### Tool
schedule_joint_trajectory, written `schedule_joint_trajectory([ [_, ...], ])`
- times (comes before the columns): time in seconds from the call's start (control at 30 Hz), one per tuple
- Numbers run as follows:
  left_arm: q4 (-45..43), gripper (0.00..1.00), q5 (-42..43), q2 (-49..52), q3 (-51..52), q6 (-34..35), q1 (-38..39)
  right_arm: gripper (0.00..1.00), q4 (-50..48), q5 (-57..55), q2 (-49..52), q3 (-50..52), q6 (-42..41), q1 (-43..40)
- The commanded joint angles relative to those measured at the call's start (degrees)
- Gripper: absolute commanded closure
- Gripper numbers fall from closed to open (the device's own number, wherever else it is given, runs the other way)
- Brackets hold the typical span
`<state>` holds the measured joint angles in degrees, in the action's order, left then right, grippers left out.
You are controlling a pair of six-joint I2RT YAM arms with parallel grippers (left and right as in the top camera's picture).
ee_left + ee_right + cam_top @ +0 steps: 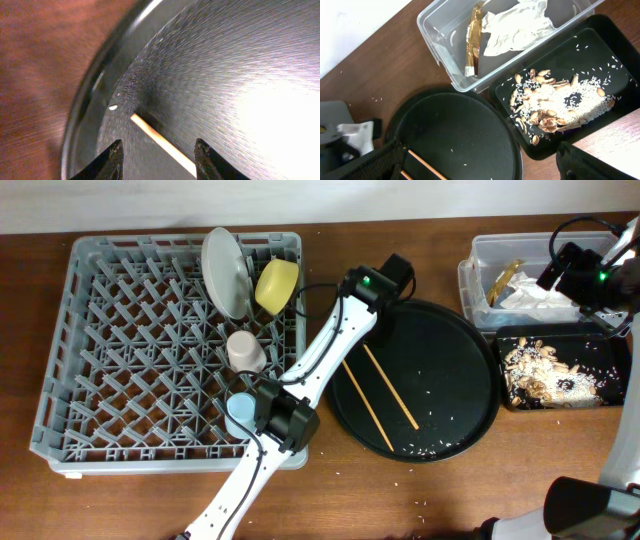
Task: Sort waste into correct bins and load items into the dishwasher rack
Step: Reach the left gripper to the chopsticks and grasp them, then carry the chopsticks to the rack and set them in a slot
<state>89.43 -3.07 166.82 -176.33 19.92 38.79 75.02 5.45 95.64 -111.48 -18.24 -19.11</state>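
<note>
Two wooden chopsticks (390,387) lie on the large round black tray (450,350). My left gripper (385,285) is at the tray's upper-left rim. In the left wrist view it (159,160) is open, low over the tray, with one chopstick's end (155,135) between its tips. My right gripper (585,270) hangs over the clear tub (480,260); in the right wrist view it (485,165) is open and empty. The tub (432,30) holds white napkins (515,27) and a tan scrap (474,40). The black rectangular tray (590,45) holds food leftovers with rice (555,102).
The grey rack (60,380) on the left holds a white plate (225,270), a yellow bowl (277,283), a pink cup (245,350) and a light-blue cup (240,412). Rice grains dot the round tray and the wooden table near it.
</note>
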Motion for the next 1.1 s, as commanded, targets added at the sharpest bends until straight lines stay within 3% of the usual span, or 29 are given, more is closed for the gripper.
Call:
schedule_joint_trajectory([
  [0.0, 3.6, 0.55, 1.2, -8.2, -2.9, -0.3, 0.8, 0.01, 0.0, -0.1, 0.3, -0.3, -0.5, -0.4],
  [0.03, 7.3, 0.55, 1.2, -7.1, -2.0, 0.0, 0.8, 0.01, 0.0, -0.1, 0.3, -0.3, -0.5, -0.4],
  [0.07, 7.3, 0.63, 1.9, -6.4, -0.8, 0.7, 0.8, 0.01, 0.0, -0.1, 0.3, -0.3, -0.5, -0.4],
  [0.1, 7.3, 0.64, 3.7, -6.0, 2.8, 4.8, 0.9, 0.02, 0.0, -0.1, 0.3, -0.3, -0.5, -0.4],
  [0.2, 7.3, 0.64, 8.5, -6.0, 7.4, 4.7, 1.7, 0.01, 0.0, -0.1, 0.3, -0.3, -0.5, -0.4],
  [0.37, 6.0, 0.64, -0.2, -5.4, 8.5, 4.7, 0.5, 0.01, 0.0, -0.1, 0.3, -0.3, -0.5, -0.4],
  [0.67, -1.2, 0.64, -3.5, 0.9, 8.5, 3.7, -1.7, 0.01, 0.0, -0.1, 0.3, -0.3, -0.5, -0.4],
  [0.83, -9.5, 0.62, -6.2, 1.8, 8.5, 3.5, -7.1, 0.02, 0.0, -0.1, 0.3, -0.3, -0.5, -0.4],
  [0.93, -16.4, 0.62, -6.2, 1.8, 8.5, -4.7, -7.3, 0.01, 0.0, -0.1, 0.3, -0.3, -0.5, -0.4],
  [1.0, -15.0, 0.63, -5.6, 1.6, 5.4, -4.7, -7.3, 0.02, 0.0, -0.1, 0.3, -0.3, -0.5, -0.4],
  [1.07, -5.3, 0.58, -2.1, -1.0, -2.8, -3.6, -6.9, 0.01, 0.0, -0.1, 0.3, -0.3, -0.5, -0.4],
])
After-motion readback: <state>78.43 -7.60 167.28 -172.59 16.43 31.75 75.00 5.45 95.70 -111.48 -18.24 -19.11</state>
